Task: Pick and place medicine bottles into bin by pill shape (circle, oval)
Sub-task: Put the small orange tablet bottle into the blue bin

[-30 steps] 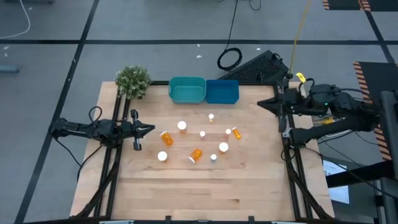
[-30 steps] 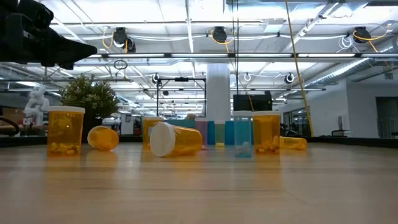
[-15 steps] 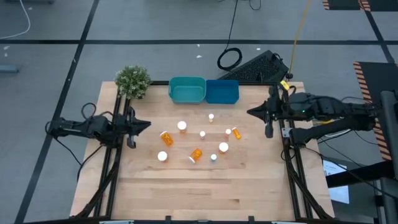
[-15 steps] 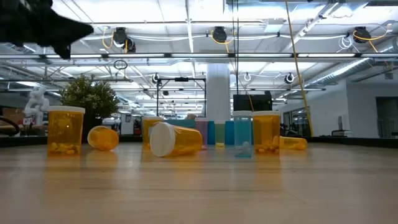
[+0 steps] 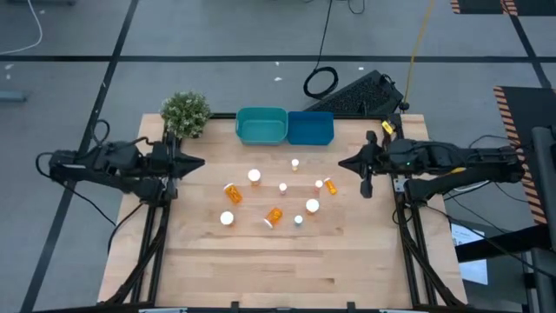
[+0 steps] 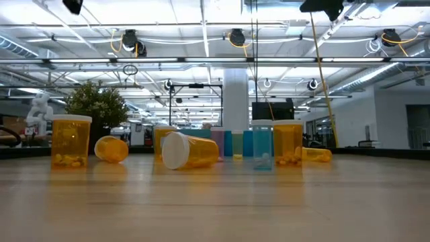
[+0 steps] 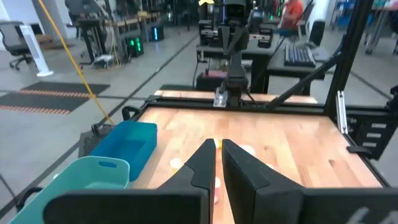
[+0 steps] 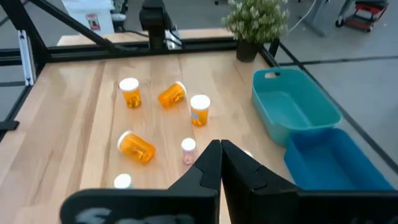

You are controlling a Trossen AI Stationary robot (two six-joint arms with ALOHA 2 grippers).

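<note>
Left end effector [image 5: 198,162] had risen; right end effector [image 5: 344,164] had advanced inward. Both had fingers together, holding nothing. Medicine bottles [image 5: 274,214] lay scattered mid-surface, near the teal bin [image 5: 261,126] and blue bin [image 5: 310,128].

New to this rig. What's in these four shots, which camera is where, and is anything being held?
Two dark robot arms work at a wooden table. The overhead camera shows it all: the left gripper at the left edge, the right gripper reaching in from the right. Both look shut and hold nothing. Small translucent orange medicine bottles with white caps are scattered mid-table, some upright, some tipped over. At the far edge sit a teal plastic bin, a blue plastic bin and a small green potted plant. The second camera sits at table height. The other two ride on the wrists, looking past each arm's own fingers.
</note>
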